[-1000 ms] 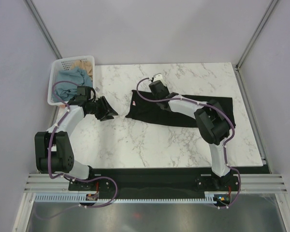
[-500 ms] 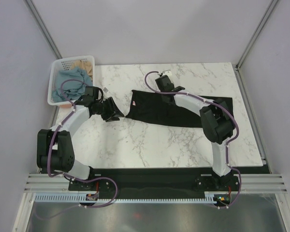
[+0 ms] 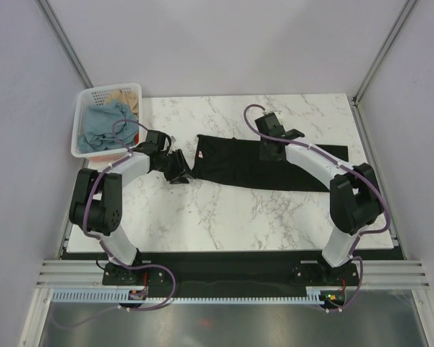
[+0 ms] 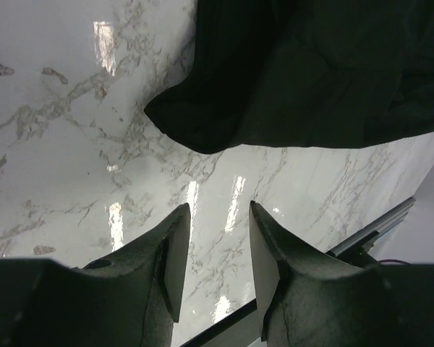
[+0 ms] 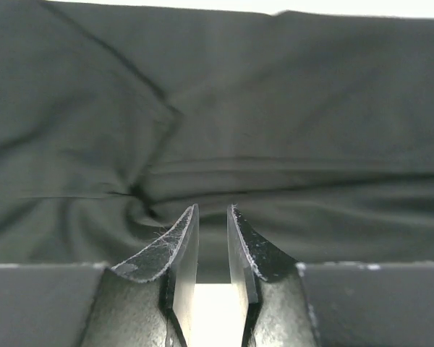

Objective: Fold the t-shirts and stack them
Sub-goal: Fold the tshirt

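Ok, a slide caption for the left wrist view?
Left gripper open and empty over the marble table, just short of the black t-shirt's rounded edge.

Bright even light overall; glare streaks on the worktop (image 4: 58, 144) toward 11 o'clock, black t-shirt (image 5: 275, 108) looks murky up close.

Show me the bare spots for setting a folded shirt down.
Widest: the table's near marble, between the black t-shirt and the arm bases. A narrower strip runs behind the shirt to the far edge. Crowded: the middle band, with left claw and right claw at the shirt, and the basket.
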Available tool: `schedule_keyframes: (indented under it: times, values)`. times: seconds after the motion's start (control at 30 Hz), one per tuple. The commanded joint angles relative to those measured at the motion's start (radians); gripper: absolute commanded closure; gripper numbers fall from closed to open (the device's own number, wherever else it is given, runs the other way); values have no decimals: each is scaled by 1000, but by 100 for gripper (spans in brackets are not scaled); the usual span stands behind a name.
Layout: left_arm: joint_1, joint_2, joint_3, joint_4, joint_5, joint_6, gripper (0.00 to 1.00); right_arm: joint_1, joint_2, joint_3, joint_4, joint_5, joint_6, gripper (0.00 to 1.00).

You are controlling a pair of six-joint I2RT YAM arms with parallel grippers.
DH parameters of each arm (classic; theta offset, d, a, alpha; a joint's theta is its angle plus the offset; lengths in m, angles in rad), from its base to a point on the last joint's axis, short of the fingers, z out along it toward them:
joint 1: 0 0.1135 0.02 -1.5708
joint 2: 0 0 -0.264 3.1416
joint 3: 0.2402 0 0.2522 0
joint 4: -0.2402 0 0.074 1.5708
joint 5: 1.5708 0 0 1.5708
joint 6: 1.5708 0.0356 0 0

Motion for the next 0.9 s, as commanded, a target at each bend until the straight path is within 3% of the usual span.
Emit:
schedule_keyframes:
  times: [0.0,0.2,0.4,0.47,0.67,0.87]
  values:
    - [-8,39,55,75,-38,-27,54,-37,-72,-63,-36,-24,45,70]
    - [-9,111,111,81,-60,-9,54,-119,-120,-154,-77,13,121,70]
    - [-11,151,118,82,-81,-4,58,-339,-194,-245,-74,-22,196,70]
    - [-11,161,121,82,-93,-9,62,-376,-195,-264,-66,-4,206,69]
    - [-11,161,127,72,-144,-30,95,-541,-120,-317,-36,38,201,71]
    - [-12,184,130,43,-189,-40,98,-630,-59,-346,-20,61,229,73]
